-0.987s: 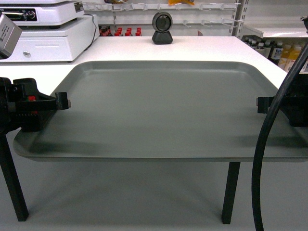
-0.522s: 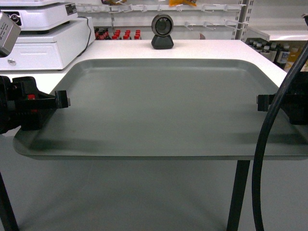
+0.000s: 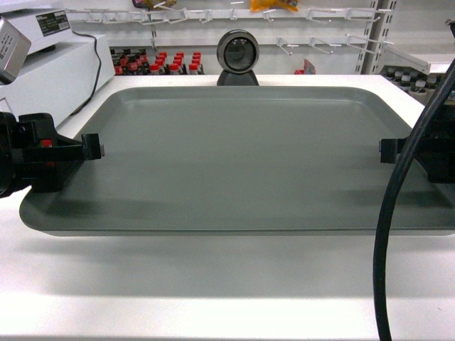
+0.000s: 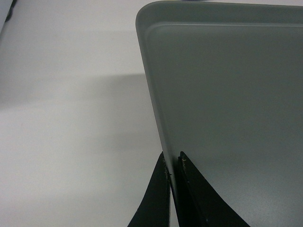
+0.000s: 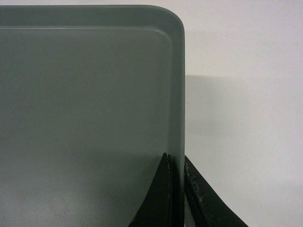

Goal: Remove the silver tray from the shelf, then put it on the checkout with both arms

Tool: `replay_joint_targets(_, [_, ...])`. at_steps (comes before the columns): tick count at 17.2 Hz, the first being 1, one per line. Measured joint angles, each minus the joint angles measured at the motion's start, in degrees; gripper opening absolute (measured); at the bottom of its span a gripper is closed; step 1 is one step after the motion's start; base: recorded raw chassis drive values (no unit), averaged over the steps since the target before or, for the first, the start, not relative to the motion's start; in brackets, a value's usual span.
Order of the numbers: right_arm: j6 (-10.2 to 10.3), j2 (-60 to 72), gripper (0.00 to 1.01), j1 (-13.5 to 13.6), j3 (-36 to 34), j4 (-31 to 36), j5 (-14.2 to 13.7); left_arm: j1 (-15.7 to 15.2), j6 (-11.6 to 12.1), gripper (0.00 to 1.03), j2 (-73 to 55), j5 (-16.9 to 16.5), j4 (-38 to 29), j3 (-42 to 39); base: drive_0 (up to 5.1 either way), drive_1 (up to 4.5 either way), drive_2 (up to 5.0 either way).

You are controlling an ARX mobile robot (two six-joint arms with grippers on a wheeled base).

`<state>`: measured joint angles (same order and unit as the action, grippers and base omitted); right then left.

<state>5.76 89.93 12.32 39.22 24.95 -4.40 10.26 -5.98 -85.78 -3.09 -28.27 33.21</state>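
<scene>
The silver tray [image 3: 242, 156] lies level over the white checkout [image 3: 213, 284] and casts a shadow on the top. My left gripper [image 3: 96, 149] is shut on the tray's left rim. In the left wrist view the gripper [image 4: 173, 163] pinches the silver tray [image 4: 227, 94] at its rim, with the checkout top [image 4: 71, 118] beside it. My right gripper [image 3: 387, 151] is shut on the right rim. The right wrist view shows that gripper [image 5: 176, 163] clamping the edge of the silver tray [image 5: 85, 104] over the checkout [image 5: 246, 94]. A white shelf [image 3: 423, 60] shows at the back right.
A black round-headed scanner [image 3: 237, 53] stands just behind the tray's far edge. A white till box [image 3: 50, 71] sits at the back left of the counter. My right arm's thick black cable [image 3: 398, 213] hangs across the right side. Racks of bottles [image 3: 153, 62] line the background.
The view has moved forward with the tray. The checkout top now lies under the whole tray and its dark legs have left the view. Both grippers keep their hold.
</scene>
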Motion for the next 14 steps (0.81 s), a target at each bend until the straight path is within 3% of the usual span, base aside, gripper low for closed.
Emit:
replay_joint_targets(1, [0.0,0.0,0.03,0.0,0.0,0.04,-0.04,0.0,-0.02,0.04,0.0,0.04,0.02,0.0,-0.1,4.12,-4.2])
replay_joint_targets(14, [0.0,0.04,0.03,0.0,0.04,0.07,-0.07,0.02,0.0,0.04,-0.09,-0.02,0.07,0.2,0.0,0.0,0.0])
